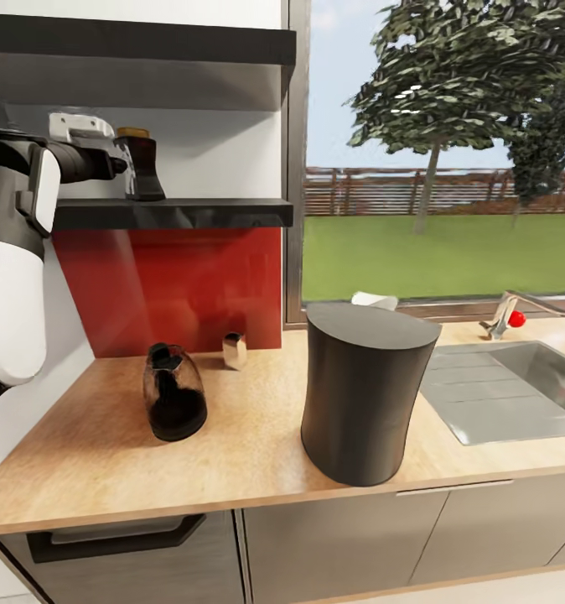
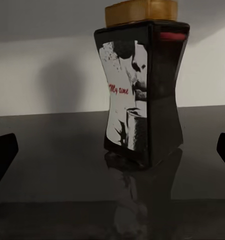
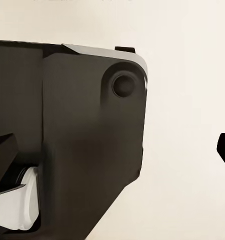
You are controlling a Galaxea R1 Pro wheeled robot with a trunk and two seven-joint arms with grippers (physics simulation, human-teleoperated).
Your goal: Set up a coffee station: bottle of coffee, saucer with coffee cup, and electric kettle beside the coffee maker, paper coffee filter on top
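The small dark brown glass bottle of coffee [image 1: 140, 166] with its yellow-orange cap and black-and-white label stands upright on the thin dark grey floating kitchen shelf [image 1: 199, 212], near the shelf's left part and close to the white wall. In the left wrist view the bottle of coffee [image 2: 142, 90] sits straight ahead on the glossy slab, its reflection below it, and the two dark fingertips [image 2: 2, 155] show at the picture's far edges, spread wide with the jar centred between them: the left gripper [image 1: 119, 165] is wide open, level with the jar and straight in front of it, whether touching I cannot tell.

Below, on the long light tan wood-look countertop [image 1: 106, 453], the squat smoky-glass electric kettle [image 1: 174, 392] with black lid stands left of centre. The tall dark grey matte coffee maker [image 1: 365, 394] stands apart from it to the right, near the counter's front edge. A small shiny metal container [image 1: 235, 350] sits against the red glossy backsplash [image 1: 173, 285]. Something white [image 1: 375, 299] peeks out behind the coffee maker's top; too hidden to name. A steel sink [image 1: 517, 394] and tap [image 1: 502, 315] lie to the right under the window [image 1: 442, 151].

The right wrist view shows a dark robot panel [image 3: 82, 150] against a pale surface, with dark fingertips at both edges, so the right gripper [image 3: 112, 155] is spread open and holds nothing
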